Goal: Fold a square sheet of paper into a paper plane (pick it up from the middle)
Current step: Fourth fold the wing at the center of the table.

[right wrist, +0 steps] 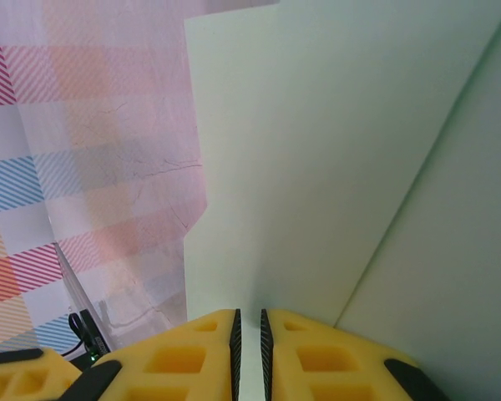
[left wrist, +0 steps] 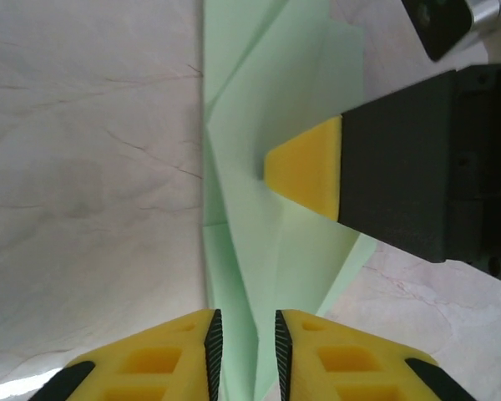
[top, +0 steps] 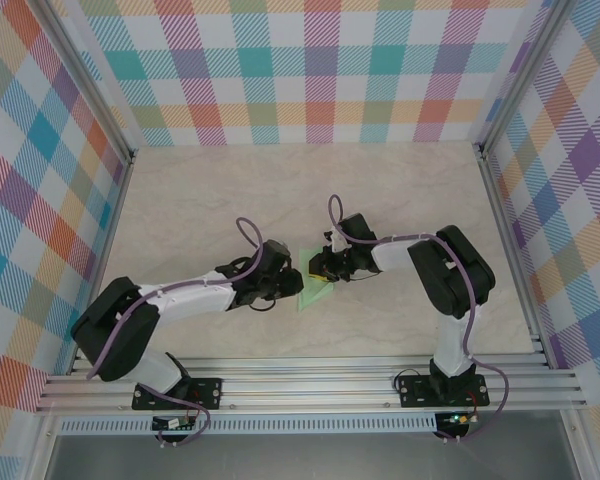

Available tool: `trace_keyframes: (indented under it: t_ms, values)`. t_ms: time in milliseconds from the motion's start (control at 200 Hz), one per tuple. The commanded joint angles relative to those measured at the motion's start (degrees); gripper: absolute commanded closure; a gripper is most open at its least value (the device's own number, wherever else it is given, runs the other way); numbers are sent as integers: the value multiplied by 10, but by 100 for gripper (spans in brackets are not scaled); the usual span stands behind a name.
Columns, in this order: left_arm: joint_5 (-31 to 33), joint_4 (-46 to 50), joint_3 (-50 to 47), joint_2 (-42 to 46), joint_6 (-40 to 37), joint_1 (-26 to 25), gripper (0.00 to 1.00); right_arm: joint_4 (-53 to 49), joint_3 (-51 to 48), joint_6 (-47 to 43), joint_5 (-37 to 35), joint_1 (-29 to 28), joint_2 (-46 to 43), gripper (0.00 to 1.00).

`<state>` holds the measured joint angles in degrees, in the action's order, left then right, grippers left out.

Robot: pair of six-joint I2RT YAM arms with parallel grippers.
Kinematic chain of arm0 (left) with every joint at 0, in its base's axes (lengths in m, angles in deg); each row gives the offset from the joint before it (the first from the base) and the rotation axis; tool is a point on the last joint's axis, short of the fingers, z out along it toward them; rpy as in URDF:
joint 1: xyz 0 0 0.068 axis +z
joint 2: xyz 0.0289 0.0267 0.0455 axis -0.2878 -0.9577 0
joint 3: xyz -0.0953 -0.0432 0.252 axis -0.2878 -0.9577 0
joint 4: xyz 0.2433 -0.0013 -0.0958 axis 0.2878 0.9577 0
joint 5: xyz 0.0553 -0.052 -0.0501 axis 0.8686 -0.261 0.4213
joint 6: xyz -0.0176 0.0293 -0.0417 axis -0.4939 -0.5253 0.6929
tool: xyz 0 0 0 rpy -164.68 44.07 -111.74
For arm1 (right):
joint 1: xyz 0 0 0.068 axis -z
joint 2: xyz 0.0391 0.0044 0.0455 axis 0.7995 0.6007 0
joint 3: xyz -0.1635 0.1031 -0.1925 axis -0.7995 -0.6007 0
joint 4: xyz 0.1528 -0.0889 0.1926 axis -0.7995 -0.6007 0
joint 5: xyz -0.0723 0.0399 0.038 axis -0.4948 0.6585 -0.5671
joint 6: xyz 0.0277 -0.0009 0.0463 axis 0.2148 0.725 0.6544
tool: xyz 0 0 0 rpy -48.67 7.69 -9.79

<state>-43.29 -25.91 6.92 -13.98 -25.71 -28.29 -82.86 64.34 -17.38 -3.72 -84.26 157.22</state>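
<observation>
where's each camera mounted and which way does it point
top external: above and behind the bases, looking down at the table; left arm, right arm, green paper show.
left wrist: on the left arm, facing down along left gripper at the paper; right gripper's finger shows.
right wrist: along right gripper, paper up close.
Shared: all three see the paper.

Black-and-white left arm [top: 170, 300] and right arm [top: 450, 270] trail lilac cables [top: 248, 235]; left tool [left wrist: 244, 338], right tool [right wrist: 249, 330]: yellow fingers [left wrist: 150, 361] (black ribbed pads [left wrist: 214, 351]).
</observation>
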Motion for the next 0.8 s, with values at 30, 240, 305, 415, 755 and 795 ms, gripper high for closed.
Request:
trace_keyframes:
  t_ms: [30, 240, 305, 415, 755, 795]
  values:
    - [-38, -33, 20, -35, -3, -12, 78, -72, -38, 3, -48, -13, 33, 83]
    - [-44, -31, 34, -62, -2, -24, 81, -83, -39, 8, -57, -13, 11, 81]
    - [-42, -28, 34, -66, -2, -24, 81, -91, -36, 7, -63, -14, -3, 80]
    - [-38, -22, 37, -70, -5, -26, 81, -115, -29, 0, -77, -13, -36, 76]
    - [2, -3, 26, -26, 0, -32, 81, -156, -1, -13, -84, -13, -91, 69]
    - [8, -2, 21, -14, 3, -33, 81, -159, 6, -14, -83, -13, -94, 68]
